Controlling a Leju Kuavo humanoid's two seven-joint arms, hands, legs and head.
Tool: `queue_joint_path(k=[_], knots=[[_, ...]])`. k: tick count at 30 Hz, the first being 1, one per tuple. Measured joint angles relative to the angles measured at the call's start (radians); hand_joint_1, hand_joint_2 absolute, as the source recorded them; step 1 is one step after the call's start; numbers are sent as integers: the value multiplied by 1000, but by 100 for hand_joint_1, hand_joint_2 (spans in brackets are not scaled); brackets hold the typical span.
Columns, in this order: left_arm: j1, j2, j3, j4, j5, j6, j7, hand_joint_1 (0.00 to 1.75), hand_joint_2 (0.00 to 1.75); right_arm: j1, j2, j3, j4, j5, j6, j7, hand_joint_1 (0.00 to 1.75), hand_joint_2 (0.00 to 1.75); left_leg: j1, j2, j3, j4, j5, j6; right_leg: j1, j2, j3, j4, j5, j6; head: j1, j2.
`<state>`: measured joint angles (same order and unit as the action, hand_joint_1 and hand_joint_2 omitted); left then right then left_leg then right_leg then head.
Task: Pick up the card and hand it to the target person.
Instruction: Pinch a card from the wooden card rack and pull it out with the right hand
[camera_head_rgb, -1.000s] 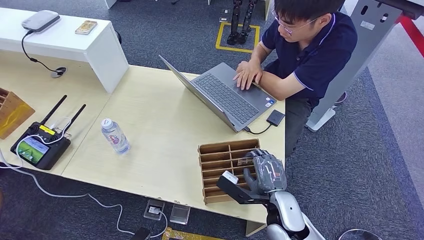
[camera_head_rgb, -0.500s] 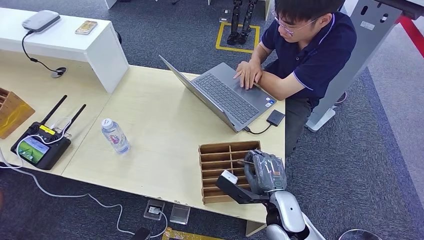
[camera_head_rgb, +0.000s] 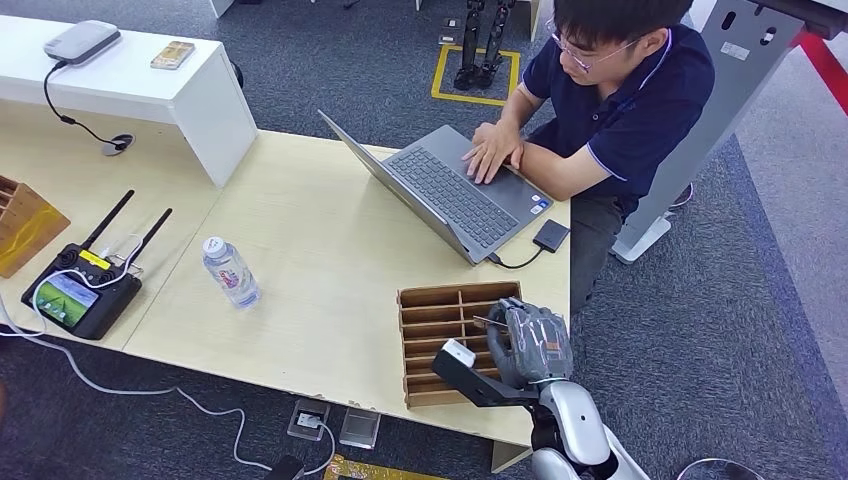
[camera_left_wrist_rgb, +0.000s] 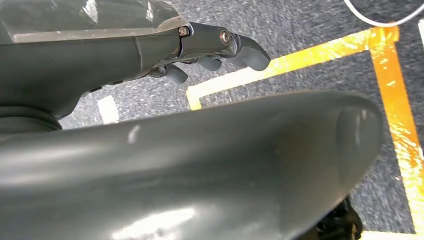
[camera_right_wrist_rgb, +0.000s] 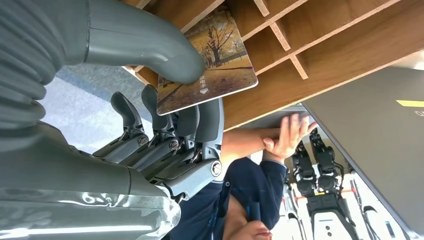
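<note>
The card (camera_right_wrist_rgb: 205, 65), printed with an autumn tree scene, is pinched between the thumb and fingers of my right hand (camera_right_wrist_rgb: 165, 130). In the head view that hand (camera_head_rgb: 530, 345) hovers at the right end of the wooden slotted organizer (camera_head_rgb: 440, 320) near the desk's front edge, and the card (camera_head_rgb: 490, 323) shows as a thin edge at its fingertips. The target person (camera_head_rgb: 620, 100) in a dark polo sits at the far right of the desk, typing on a grey laptop (camera_head_rgb: 450, 190). My left hand (camera_left_wrist_rgb: 220, 47) hangs over the carpet holding nothing, fingers apart.
A water bottle (camera_head_rgb: 231, 272) stands mid-desk. A black controller with antennas (camera_head_rgb: 80, 290) and cables lie at the left. A white raised shelf (camera_head_rgb: 150, 90) is at the back left. A small black adapter (camera_head_rgb: 551, 236) lies beside the laptop.
My right hand with the card has stayed in about the same place over the organizer. The person's hands shifted a little on the laptop.
</note>
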<state>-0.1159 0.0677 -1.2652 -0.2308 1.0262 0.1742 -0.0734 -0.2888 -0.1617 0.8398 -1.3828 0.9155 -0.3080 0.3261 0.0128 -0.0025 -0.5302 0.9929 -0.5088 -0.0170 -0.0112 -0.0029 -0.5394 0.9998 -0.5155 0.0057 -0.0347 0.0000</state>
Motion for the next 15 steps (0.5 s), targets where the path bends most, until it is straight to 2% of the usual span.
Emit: queue_joint_path(k=[5, 8, 10, 13, 15], knots=[[0, 0, 1, 0, 7, 12, -6, 0, 0, -9, 0, -9, -33, -69, -2, -32, 141, 175, 0, 0, 0, 0, 0, 0, 0, 0, 0, 0, 0, 0, 0, 0], [0, 0, 1, 0, 8, 22, -5, 0, 0, -28, -1, -24, -72, -58, -37, -37, 141, 175, 0, 0, 0, 0, 0, 0, 0, 0, 0, 0, 0, 0, 0, 0], [0, 0, 0, 0, 8, 31, -4, 0, 0, -44, -2, -37, -108, -17, -106, -45, 141, 175, 0, 0, 0, 0, 0, 0, 0, 0, 0, 0, 0, 0, 0, 0], [1, -1, 0, 0, -4, 38, -3, 0, 0, -70, -4, -58, -154, 85, -282, -79, 141, 175, 0, 0, 0, 0, 0, 0, 0, 0, 0, 0, 0, 0, 0, 0], [0, -2, 0, 0, -14, 39, -2, 0, 0, -86, -3, -69, -167, 127, -359, -107, 141, 175, 0, 0, 0, 0, 0, 0, 0, 0, 0, 0, 0, 0, 0, 0]])
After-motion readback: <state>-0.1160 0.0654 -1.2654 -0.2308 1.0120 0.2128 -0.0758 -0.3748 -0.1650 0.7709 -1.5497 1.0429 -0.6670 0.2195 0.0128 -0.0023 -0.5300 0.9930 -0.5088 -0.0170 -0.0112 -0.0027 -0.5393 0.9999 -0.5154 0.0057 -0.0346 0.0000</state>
